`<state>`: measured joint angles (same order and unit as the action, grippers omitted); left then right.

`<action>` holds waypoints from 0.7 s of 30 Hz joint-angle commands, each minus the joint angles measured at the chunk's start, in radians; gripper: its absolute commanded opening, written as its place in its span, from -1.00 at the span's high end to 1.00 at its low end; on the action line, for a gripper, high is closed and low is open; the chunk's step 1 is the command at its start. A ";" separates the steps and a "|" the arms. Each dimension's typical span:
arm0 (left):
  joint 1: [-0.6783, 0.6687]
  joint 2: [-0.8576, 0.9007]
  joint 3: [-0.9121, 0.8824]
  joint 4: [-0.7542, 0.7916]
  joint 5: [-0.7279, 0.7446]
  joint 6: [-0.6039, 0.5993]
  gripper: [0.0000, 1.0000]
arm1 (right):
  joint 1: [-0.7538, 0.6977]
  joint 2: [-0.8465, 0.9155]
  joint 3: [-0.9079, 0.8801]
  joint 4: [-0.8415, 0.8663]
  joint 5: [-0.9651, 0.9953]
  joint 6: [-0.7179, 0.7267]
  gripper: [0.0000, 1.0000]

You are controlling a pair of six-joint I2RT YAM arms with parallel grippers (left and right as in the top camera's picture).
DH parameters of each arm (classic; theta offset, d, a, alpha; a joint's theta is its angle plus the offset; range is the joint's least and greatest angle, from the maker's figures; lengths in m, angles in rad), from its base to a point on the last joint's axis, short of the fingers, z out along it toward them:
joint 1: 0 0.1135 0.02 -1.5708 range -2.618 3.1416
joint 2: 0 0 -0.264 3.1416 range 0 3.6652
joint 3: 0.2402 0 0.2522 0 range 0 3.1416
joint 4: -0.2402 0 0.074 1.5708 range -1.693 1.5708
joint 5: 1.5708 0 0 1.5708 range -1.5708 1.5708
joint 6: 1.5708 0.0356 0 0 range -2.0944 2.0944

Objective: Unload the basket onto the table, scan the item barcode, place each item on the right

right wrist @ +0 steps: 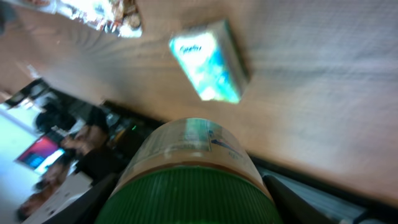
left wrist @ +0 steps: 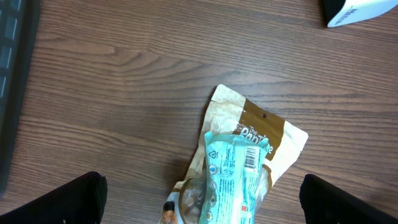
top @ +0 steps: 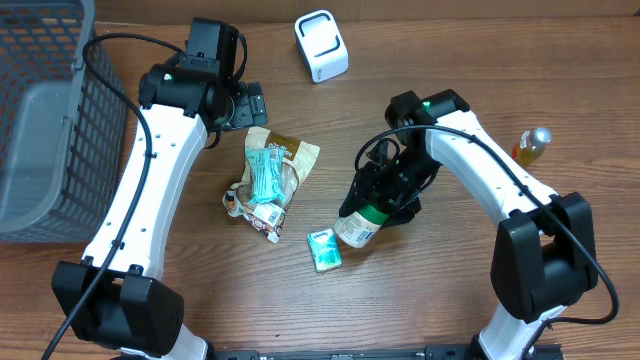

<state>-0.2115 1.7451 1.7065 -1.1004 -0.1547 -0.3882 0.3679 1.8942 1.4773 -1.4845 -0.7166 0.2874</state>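
Jar (top: 362, 220), green lid and pale label: sits at centre-right of the worktop (top: 450, 60), clamped in the right end effector (top: 376, 204). It is tilted, with the lid toward the arm and the base toward the near left. Cannot tell whether the base touches the wood.

Right wrist view: the green lid fills the bottom of the frame, with dark fingers (right wrist: 292, 202) on both sides of it. The view is blurred and no barcode is legible.

A small teal box (top: 324, 249) lies flat just beside the jar's base, on its near-left side.

White scanner (top: 321, 45): far centre, upright, well apart from the jar.

Left end effector (top: 246, 104): jaws spread wide, holding nothing. It hangs above the far end of a brown pouch (top: 296, 153).

A teal packet (top: 266, 172) lies on top of the pouch. Left wrist view shows a barcode on this packet (left wrist: 235, 168).

Grey basket (top: 40, 120) at the far left. Bottle (top: 531, 145) at the right edge, beyond the right arm.
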 commanded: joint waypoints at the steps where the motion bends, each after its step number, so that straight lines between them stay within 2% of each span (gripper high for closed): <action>1: -0.005 -0.012 0.017 0.001 -0.010 0.015 -0.99 | -0.005 -0.042 0.026 -0.043 -0.149 -0.004 0.19; 6: -0.005 -0.012 0.017 0.001 -0.010 0.015 -1.00 | -0.005 -0.042 0.026 -0.070 -0.225 -0.003 0.18; 11: -0.005 -0.012 0.017 0.001 -0.010 0.015 -0.99 | -0.005 -0.042 0.026 -0.074 -0.276 0.071 0.40; 17: -0.005 -0.012 0.017 0.001 -0.010 0.015 -1.00 | -0.005 -0.042 0.026 -0.074 -0.383 0.113 0.42; 21: -0.005 -0.012 0.017 0.001 -0.010 0.015 -0.99 | -0.005 -0.042 0.026 -0.074 -0.431 0.113 0.62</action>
<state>-0.2115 1.7451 1.7065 -1.1000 -0.1547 -0.3882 0.3679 1.8942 1.4773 -1.5562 -1.0378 0.3847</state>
